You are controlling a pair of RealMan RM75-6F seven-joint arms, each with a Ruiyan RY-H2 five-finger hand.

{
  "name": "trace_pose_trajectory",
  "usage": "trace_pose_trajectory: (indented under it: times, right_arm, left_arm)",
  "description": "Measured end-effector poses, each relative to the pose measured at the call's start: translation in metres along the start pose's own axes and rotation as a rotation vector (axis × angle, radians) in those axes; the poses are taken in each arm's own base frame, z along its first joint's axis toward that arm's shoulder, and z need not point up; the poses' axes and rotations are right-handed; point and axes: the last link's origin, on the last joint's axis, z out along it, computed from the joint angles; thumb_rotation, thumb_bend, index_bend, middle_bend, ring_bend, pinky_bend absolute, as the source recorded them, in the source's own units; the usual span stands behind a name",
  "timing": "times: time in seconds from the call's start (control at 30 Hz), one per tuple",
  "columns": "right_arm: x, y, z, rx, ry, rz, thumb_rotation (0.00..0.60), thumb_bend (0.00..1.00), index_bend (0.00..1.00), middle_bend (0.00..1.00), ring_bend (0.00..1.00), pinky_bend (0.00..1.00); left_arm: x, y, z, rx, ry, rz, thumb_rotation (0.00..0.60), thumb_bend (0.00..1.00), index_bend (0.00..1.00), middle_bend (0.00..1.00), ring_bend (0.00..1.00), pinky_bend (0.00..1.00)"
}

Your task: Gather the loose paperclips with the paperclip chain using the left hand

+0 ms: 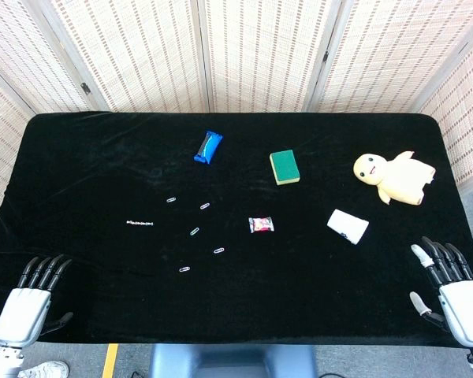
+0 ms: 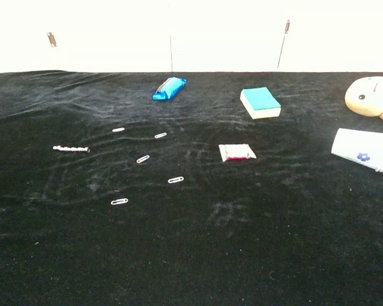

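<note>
A short paperclip chain lies on the black tablecloth, left of centre. Several loose paperclips are scattered to its right, among them one at the far side, one in the middle and one nearest me. My left hand hovers over the table's near left corner, fingers apart and empty, well short of the chain. My right hand hovers over the near right corner, also holding nothing. Neither hand shows in the chest view.
A blue snack packet lies at the back, a green sponge to its right. A small red-and-white candy, a white folded item and a yellow plush toy lie on the right half.
</note>
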Motion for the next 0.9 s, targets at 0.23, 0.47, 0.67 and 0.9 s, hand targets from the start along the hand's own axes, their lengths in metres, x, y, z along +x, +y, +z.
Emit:
trace_pose_trajectory:
  times: [0.23,0.47,0.67,0.9]
  right_arm:
    - [0.000,0.001,0.000,0.001,-0.003,0.003,0.600,0.36,0.00,0.00,0.01,0.00]
    - [0.001,0.002,0.006,-0.011,-0.001,0.007,0.600,0.36,0.00,0.00,0.01,0.00]
    - [0.001,0.004,0.014,-0.042,0.005,0.002,0.600,0.36,0.00,0.00,0.01,0.00]
    - [-0.005,0.006,0.025,-0.071,-0.024,-0.022,0.600,0.36,0.00,0.00,0.01,0.00]
  left_arm:
    - [-0.001,0.001,0.000,0.000,-0.008,0.004,0.600,0.15,0.10,0.10,0.10,0.01]
    - [-0.003,0.003,0.002,-0.037,-0.028,-0.007,0.600,0.15,0.10,0.12,0.11,0.05]
    - [0.001,0.005,0.024,-0.086,-0.022,-0.024,0.600,0.15,0.11,0.28,0.32,0.32]
    - [-0.003,0.006,0.074,-0.071,-0.108,-0.059,0.600,0.20,0.18,0.63,0.80,0.77]
